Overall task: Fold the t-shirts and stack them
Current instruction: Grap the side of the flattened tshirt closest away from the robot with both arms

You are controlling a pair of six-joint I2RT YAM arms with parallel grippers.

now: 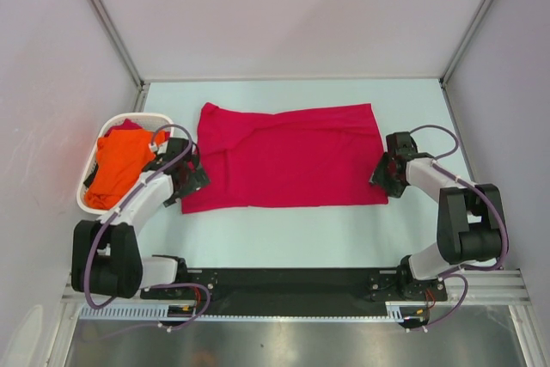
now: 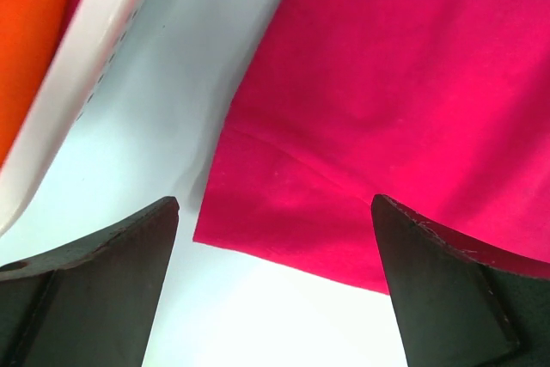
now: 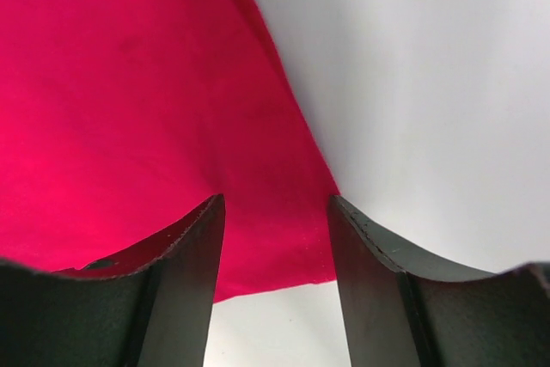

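Crimson t-shirt lies spread flat on the pale table, a rough rectangle. Slanting creases run across its left part.

Left of the crimson shirt, close to its left edge but apart from it: white basket. The orange t-shirt is bunched inside, with a bit of red cloth showing at the basket's far end.

Left gripper sits at the crimson shirt's near-left corner. Its jaws are spread wide, and in the wrist view the fingers straddle that corner's hem with the cloth ungripped between them.

Right gripper is at the shirt's right edge, near the near-right corner. The gap is narrower, fingers apart, with cloth under the left one and the corner showing in the gap. No cloth is visibly pinched.
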